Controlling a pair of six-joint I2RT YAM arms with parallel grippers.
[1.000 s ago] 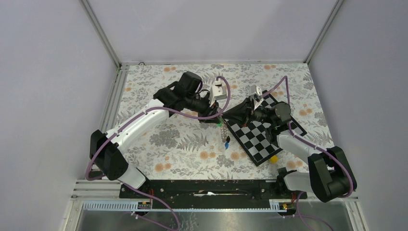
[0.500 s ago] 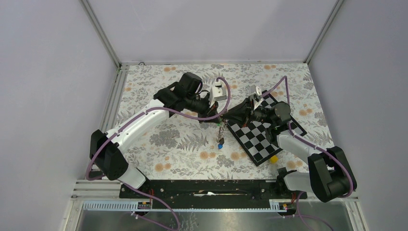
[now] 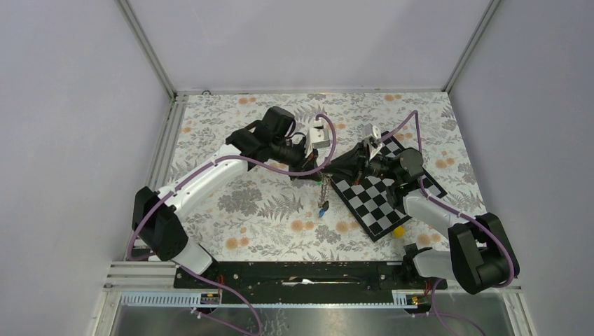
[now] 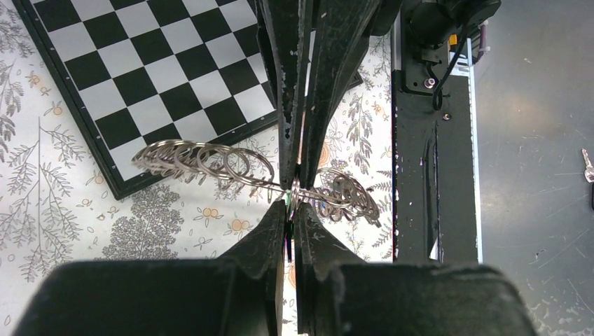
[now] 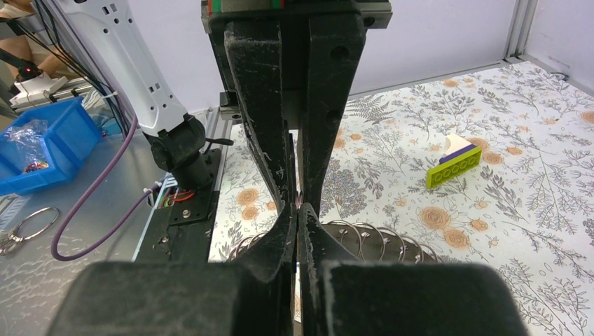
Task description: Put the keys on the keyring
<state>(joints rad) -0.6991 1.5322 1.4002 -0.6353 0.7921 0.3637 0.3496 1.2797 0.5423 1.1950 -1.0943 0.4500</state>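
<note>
The keyring is a silver chain of rings hanging as a strand from where my two grippers meet. A blue key and a dark key hang at its lower end. In the left wrist view the chain runs left and right of the pinch. My left gripper is shut, with a sliver of the green key between its tips and a ring against them. My right gripper is shut on the chain, tip to tip with the left one.
A black-and-white checkerboard lies under and to the right of the grippers. A small yellow block sits by its near corner. A yellow-green toy brick lies on the floral cloth. The black base rail runs along the near edge.
The hanging strand with the blue and dark keys has swung a little to the left and hangs straighter. The left gripper has closed and the right one stays shut, tip to tip.
</note>
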